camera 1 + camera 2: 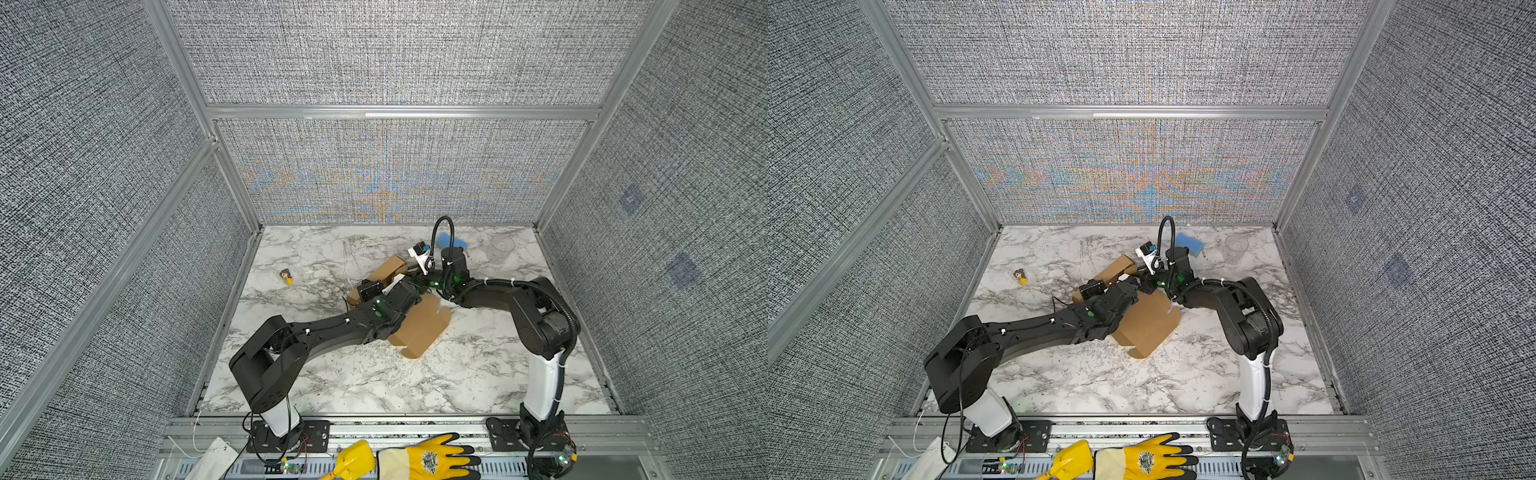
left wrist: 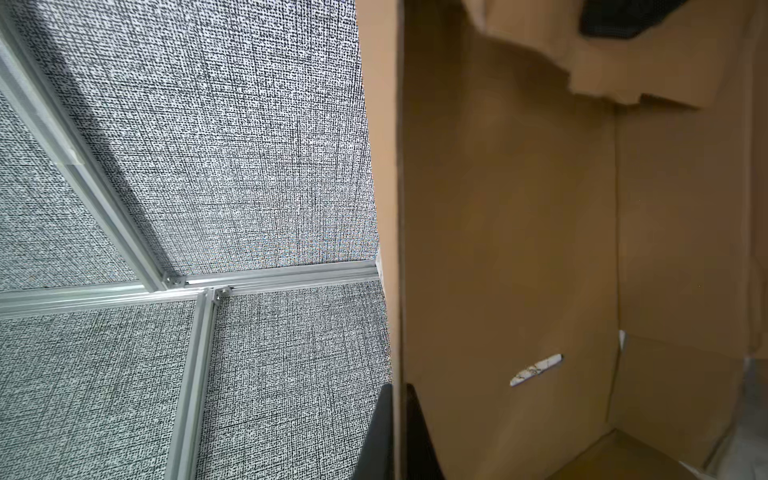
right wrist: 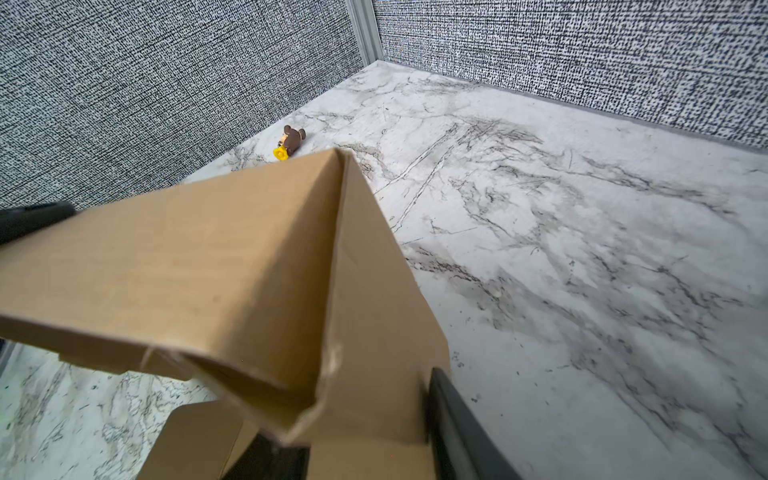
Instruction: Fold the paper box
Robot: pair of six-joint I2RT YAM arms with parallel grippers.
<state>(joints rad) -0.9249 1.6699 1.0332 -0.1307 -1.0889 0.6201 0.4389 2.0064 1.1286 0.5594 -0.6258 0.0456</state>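
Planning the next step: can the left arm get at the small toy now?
Probably not yet: the left gripper is shut on a wall of the box. The table between it and the toy is bare, so after letting go it likely could.

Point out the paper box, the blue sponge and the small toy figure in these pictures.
paper box (image 1: 424, 328): a top view, on its flat near panel.
blue sponge (image 1: 1188, 243): a top view, on its upper face.
toy figure (image 3: 294, 139): right wrist view, on its brown part.
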